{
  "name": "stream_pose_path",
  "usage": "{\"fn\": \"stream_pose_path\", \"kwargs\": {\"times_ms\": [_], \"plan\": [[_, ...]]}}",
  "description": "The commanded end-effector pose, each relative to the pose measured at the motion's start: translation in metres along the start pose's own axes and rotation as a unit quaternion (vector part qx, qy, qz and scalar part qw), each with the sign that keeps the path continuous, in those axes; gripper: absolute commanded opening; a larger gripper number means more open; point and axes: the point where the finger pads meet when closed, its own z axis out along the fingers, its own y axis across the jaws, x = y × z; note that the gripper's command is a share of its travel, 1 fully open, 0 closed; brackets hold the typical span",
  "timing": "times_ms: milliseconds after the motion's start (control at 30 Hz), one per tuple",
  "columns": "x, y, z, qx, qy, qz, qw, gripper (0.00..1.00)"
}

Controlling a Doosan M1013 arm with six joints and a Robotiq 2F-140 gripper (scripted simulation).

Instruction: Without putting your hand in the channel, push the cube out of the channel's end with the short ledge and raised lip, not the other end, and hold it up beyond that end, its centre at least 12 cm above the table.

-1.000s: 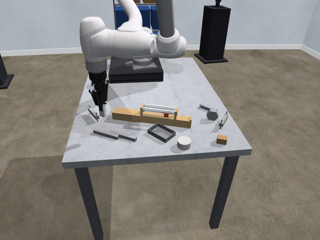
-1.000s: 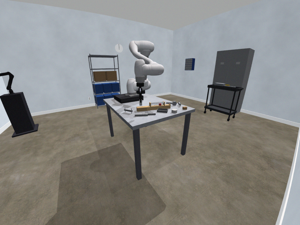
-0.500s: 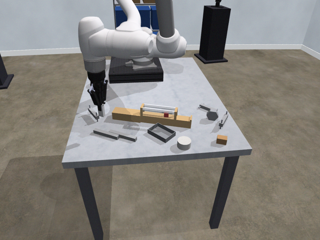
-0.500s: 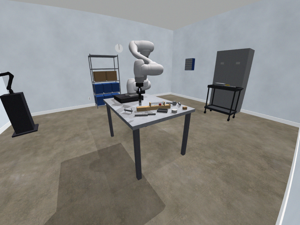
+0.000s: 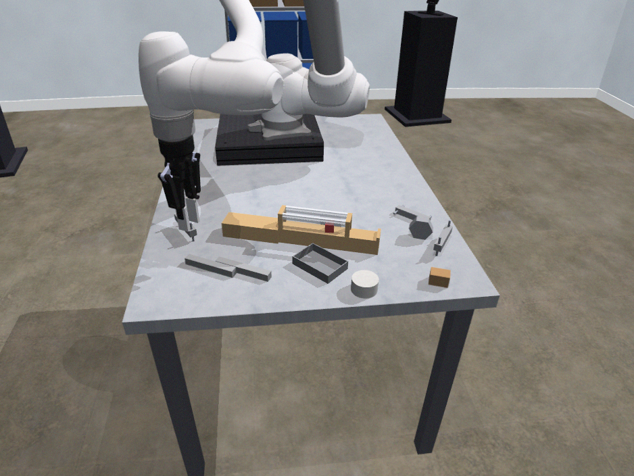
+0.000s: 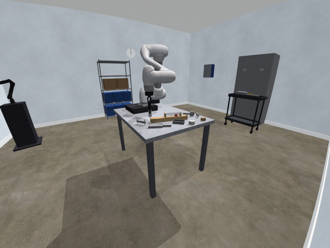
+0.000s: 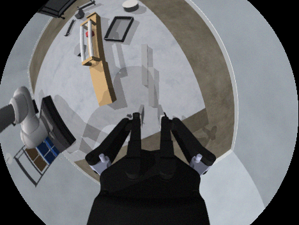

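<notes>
Just beside the channel's end, the pincer hangs over the surface. Its fingers stand slightly apart, gripping nothing. Meanwhile the cube sits inside the channel.

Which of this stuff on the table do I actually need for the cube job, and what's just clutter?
Job:
red cube
wooden channel
gripper, partly open above the small pronged rod
long grey bars, a likely pusher

Lying about:
open tray
white disc
tan block
hex piece
small pronged rod
second pronged rod
</notes>
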Motion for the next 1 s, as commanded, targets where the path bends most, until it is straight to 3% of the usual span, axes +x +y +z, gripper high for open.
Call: {"fn": "stream_pose_path", "kwargs": {"times_ms": [0, 967], "plan": [[0.0000, 0.0000, -0.0002, 0.000, 0.000, 0.000, 1.000, 0.23], [0.0000, 0.0000, 0.0036, 0.000, 0.000, 0.000, 1.000, 0.23]]}}
